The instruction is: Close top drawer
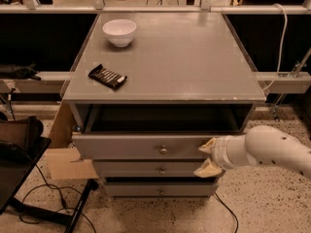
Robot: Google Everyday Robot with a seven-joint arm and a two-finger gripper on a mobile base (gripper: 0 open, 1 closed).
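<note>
The top drawer (pixel 141 146) of the grey cabinet (pixel 165 57) stands pulled out, its dark inside showing behind the flat front. A small round metal knob (pixel 163 150) sits at the middle of the front. My gripper (pixel 207 157) comes in from the right on a white arm (pixel 272 152). Its two tan fingertips (pixel 209 145) rest against the right part of the drawer front, one above the other with a gap between them, holding nothing.
A white bowl (pixel 119 32) and a dark snack bar (pixel 108 76) lie on the cabinet top. Two lower drawers (pixel 155 170) are slightly out. A cardboard box (pixel 65 157) stands at the left, a black chair (pixel 19 154) and cables on the floor.
</note>
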